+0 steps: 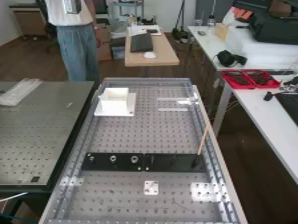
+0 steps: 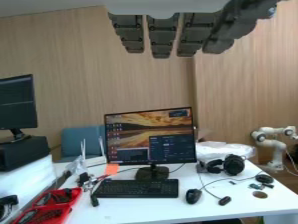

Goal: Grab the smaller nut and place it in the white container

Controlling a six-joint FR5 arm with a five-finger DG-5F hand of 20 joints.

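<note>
The white container (image 1: pixel 117 101) stands on the perforated tabletop (image 1: pixel 120 135) at its far left corner, upright, its square body on a wider white base. A black strip (image 1: pixel 169 162) lies crosswise from near the tabletop's left edge to near its right edge, closer to the near edge than the container is. On the strip's left half three small metal pieces sit in a row, apart from one another: one (image 1: pixel 91 159) closest to the left edge, a middle one (image 1: pixel 113 159), and a third (image 1: pixel 135 159) near the strip's centre. The task's smaller nut appears to be among them, on the strip and outside the container; the one closest to the left edge looks smallest, but I cannot tell for certain which it is. Toward the strip's right end a thin wooden-coloured stick (image 1: pixel 203 136) stands tilted, its upper end by the tabletop's right edge. A small white plate (image 1: pixel 151 187) lies between the strip and the near edge. In the wrist view the hand (image 2: pixel 163 37) has its fingers straight and spread apart, with nothing held among them. Beyond them a monitor (image 2: pixel 149 136) stands upright on a white desk (image 2: pixel 143 209), with a black keyboard (image 2: pixel 136 188) in front of it.
</note>
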